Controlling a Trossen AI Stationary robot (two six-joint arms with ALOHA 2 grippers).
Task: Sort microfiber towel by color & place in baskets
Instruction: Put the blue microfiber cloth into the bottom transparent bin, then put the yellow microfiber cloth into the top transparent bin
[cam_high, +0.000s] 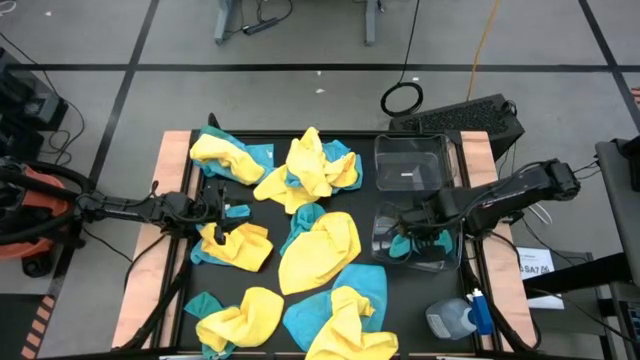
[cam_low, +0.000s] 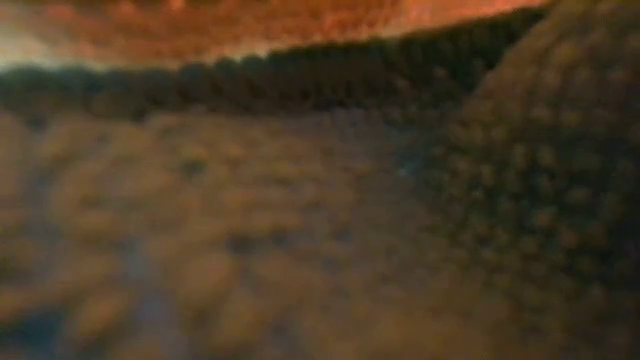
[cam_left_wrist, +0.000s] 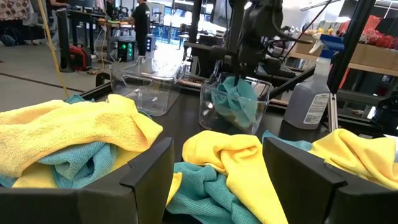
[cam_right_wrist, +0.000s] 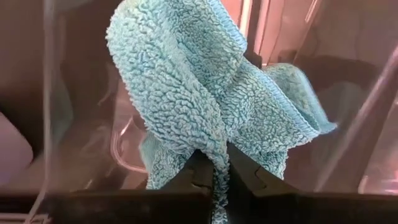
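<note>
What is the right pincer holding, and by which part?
A teal microfiber towel, pinched at a bunched fold by the shut right pincer, inside the nearer clear bin.

My low view is useless: a cloth (cam_low: 320, 200) lies right against the lens, an orange-brown blur of pile, and I cannot tell its colour. From above, the right gripper (cam_high: 415, 243) sits inside the nearer basket (cam_high: 385, 222), so its fingertips are lost behind the arm and the teal towel (cam_high: 400, 244). In the right wrist view that towel fills the middle of the frame. The yellow and teal towels (cam_high: 340, 335) at the table's near edge are cut off by my overhead frame, but the spray bottle (cam_high: 455, 320) is not.
</note>
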